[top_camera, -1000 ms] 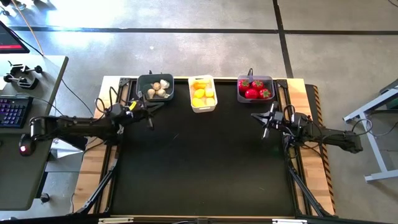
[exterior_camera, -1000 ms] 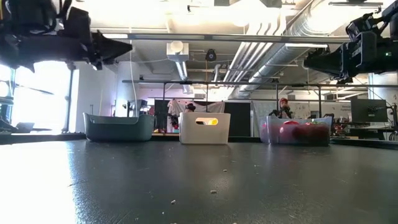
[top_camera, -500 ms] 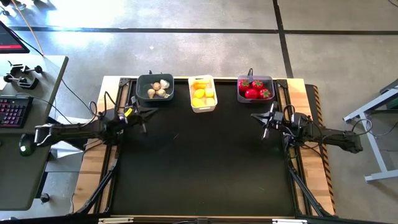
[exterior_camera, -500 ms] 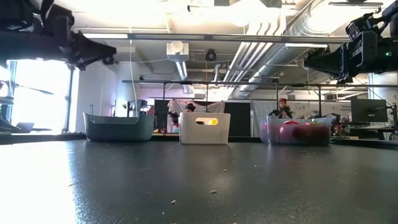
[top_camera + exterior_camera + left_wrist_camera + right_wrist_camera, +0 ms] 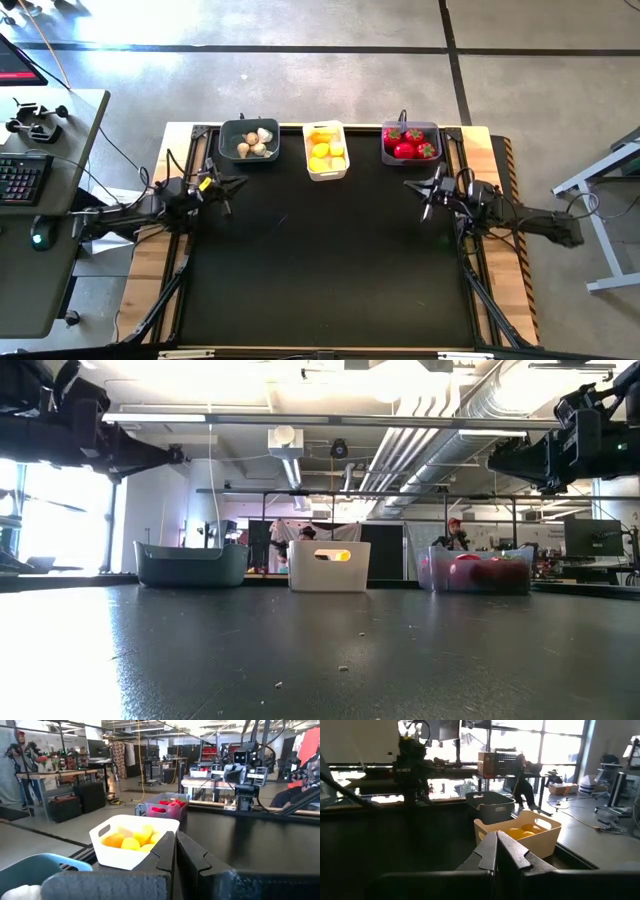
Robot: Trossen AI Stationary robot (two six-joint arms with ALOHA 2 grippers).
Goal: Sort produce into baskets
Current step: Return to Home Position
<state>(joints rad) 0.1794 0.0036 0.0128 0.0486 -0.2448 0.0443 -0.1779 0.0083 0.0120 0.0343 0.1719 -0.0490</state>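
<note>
Our left fingers [image 5: 162, 857] are pressed shut, raised over the desk's [image 5: 320, 260] left side near the grey bin [image 5: 249, 123] of garlic [image 5: 258, 148]. Our right fingers [image 5: 488, 852] are also closed, near the bin [image 5: 411, 162] of tomatoes [image 5: 405, 150]. Lemons [image 5: 322, 152] lie in the white bin [image 5: 328, 175] between.

Around the black work surface

A black mat [image 5: 330, 260] covers the table, with bare wood [image 5: 145, 275] along its sides. A grey desk [image 5: 30, 290] nearby carries a keyboard [image 5: 20, 178] and a mouse [image 5: 38, 237]. A person [image 5: 455, 532] shows far back (low view).
</note>
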